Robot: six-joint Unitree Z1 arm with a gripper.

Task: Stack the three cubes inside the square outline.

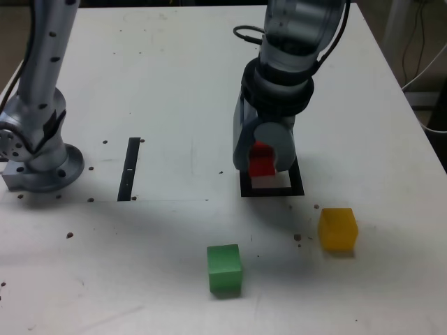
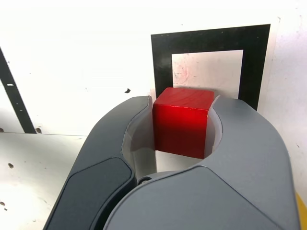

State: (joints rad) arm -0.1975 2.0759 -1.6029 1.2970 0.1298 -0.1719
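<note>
The grey gripper [image 2: 182,125] is clamped on the small matte red cube [image 2: 183,122] over the thick black square outline [image 1: 272,190], while the green cube [image 1: 224,269] and yellow cube [image 1: 338,228] sit apart on the white table [image 1: 160,105]

Red cube [image 2: 182,122], yellow cube [image 1: 338,229], green cube [image 1: 224,269], black square outline [image 2: 162,62].

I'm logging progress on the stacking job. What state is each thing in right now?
Gripper: shut on red cube.
Red cube: held over the square outline, not yet released.
Square outline: flat on the table, nothing resting in it as far as I can tell.
Green cube: loose on the table, outside the outline.
Yellow cube: loose on the table, outside the outline.
</note>
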